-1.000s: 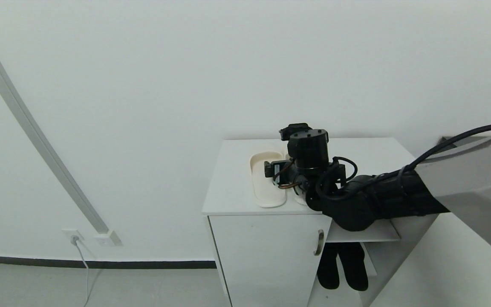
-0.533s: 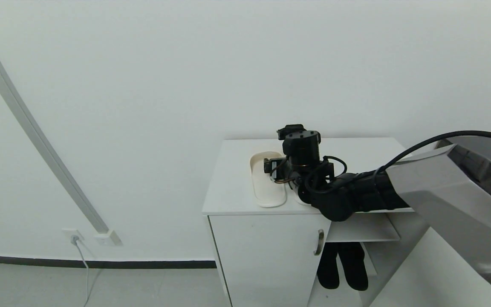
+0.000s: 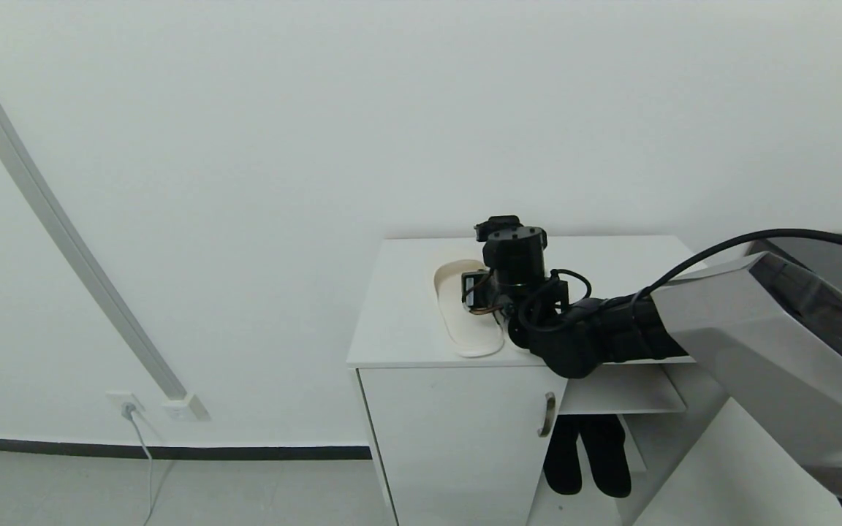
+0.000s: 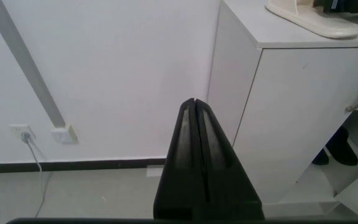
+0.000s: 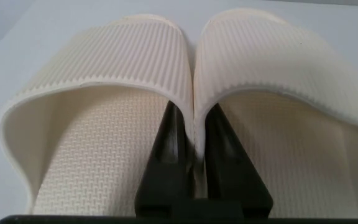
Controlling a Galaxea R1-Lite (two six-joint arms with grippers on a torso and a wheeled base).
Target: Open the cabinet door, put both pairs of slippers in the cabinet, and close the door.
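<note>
Pinching the cream slippers [image 5: 135,68] together with the right claw [image 5: 194,109] on the cabinet [image 3: 403,321]; next, probably lifting them down beside the black slippers [image 3: 588,453].

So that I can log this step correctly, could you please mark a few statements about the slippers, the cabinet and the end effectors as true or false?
1. The black slippers lie inside the cabinet, below its shelf. True.
2. The right end effector has one finger inside each of the cream slippers, pinching their adjoining walls. True.
3. The cream slippers are on the floor. False: they lie on top of the cabinet.
4. The left end effector is open. False: its fingers are shut together, holding nothing.
5. The cabinet is fully closed. False: beside the shut door, its inside stands open.
</note>
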